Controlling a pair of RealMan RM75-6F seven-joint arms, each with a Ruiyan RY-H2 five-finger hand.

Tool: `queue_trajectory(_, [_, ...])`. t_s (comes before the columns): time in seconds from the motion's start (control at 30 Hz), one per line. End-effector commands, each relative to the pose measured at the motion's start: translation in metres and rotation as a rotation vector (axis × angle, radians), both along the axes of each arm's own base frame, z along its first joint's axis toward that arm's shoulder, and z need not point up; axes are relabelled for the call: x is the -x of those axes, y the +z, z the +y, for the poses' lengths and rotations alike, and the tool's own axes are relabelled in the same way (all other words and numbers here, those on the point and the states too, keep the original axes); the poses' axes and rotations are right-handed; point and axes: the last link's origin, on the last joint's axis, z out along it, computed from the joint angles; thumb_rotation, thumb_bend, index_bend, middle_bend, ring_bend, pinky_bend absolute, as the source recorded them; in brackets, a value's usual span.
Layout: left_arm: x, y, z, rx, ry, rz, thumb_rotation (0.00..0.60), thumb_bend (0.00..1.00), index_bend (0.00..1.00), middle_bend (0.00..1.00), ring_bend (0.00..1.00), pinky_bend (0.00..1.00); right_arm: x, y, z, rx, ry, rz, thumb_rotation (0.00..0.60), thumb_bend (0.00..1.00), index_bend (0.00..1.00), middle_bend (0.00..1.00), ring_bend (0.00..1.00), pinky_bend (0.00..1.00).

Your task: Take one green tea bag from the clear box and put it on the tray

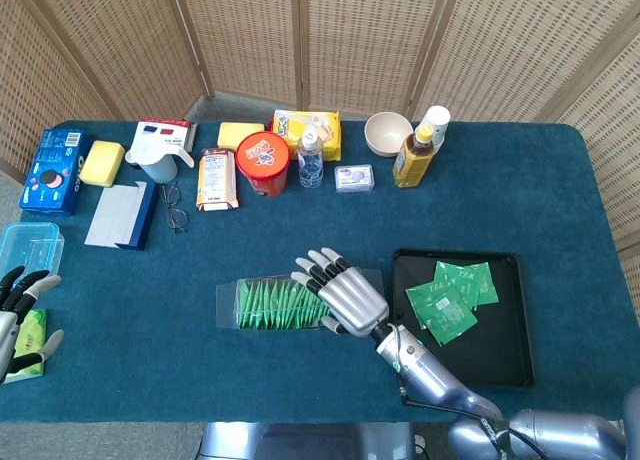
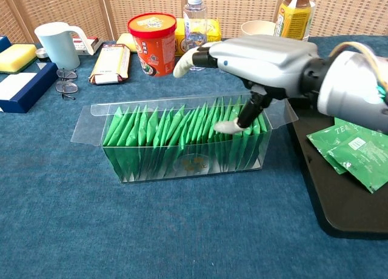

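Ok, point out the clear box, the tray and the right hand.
clear box (image 2: 88, 122), chest view, left flap.
tray (image 1: 505, 355), head view, bare floor near the front right corner.
right hand (image 2: 260, 56), chest view, back of the hand.
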Motion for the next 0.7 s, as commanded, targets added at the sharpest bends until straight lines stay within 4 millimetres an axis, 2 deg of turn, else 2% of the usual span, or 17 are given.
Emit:
queue_trajectory(0.03, [0.002,0.001,-0.001,-0.002,0.006,0.001,0.600,0.27,0.18,0.15,0.04,0.25,-0.005,0.001,-0.007,0.006,-0.002,0.011,0.600,0.39,0.24,0.12,0.05,0.09])
queue_trajectory(0.7, [0.002,0.004,-0.003,-0.015,0.001,-0.006,0.600,0.27,0.18,0.15,0.04,0.25,-0.035,0.015,-0.027,-0.063,0.007,0.050,0.600,0.62,0.39,0.14,0.06,0.09])
